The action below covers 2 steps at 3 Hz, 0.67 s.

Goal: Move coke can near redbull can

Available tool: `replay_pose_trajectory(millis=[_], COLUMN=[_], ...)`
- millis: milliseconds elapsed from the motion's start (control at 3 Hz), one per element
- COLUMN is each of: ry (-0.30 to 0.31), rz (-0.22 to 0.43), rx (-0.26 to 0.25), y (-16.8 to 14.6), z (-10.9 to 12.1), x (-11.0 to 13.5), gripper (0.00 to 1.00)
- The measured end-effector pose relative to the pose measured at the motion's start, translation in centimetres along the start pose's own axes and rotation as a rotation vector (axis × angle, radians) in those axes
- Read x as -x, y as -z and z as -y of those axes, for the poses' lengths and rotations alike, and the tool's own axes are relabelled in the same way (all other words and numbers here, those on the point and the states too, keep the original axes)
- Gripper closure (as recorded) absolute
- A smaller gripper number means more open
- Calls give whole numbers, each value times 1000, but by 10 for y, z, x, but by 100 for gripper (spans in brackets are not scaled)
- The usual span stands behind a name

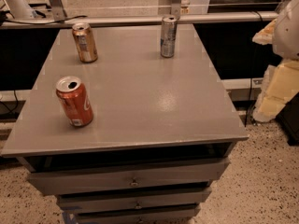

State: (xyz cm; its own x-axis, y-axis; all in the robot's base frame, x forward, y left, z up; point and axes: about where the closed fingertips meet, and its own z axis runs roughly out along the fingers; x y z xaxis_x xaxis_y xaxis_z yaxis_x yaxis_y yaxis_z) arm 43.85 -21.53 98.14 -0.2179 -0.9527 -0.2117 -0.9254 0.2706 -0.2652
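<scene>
The coke can [74, 101], red-orange with white script and a silver top, stands upright near the front left of the grey table top [140, 92]. The redbull can [168, 36], slim and silver-grey with bluish markings, stands upright at the back, right of the middle. The two cans are far apart. My gripper shows in this view. A white and pale-yellow bulk [282, 64] at the right edge, beside the table, is my gripper.
A gold-brown can with a pale label [84, 42] stands upright at the back left. The table has drawers [131, 181] below its front edge. A rail [140, 18] runs behind the table. Speckled floor [266, 181] lies to the right.
</scene>
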Motion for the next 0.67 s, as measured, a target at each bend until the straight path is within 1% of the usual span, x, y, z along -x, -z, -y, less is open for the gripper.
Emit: replay_pose_trajectory(millis=[333, 667], ry=[0, -3], rz=[0, 17], rx=[0, -6], y=[0, 0], z=[0, 0], x=[0, 3], gripper=[0, 0])
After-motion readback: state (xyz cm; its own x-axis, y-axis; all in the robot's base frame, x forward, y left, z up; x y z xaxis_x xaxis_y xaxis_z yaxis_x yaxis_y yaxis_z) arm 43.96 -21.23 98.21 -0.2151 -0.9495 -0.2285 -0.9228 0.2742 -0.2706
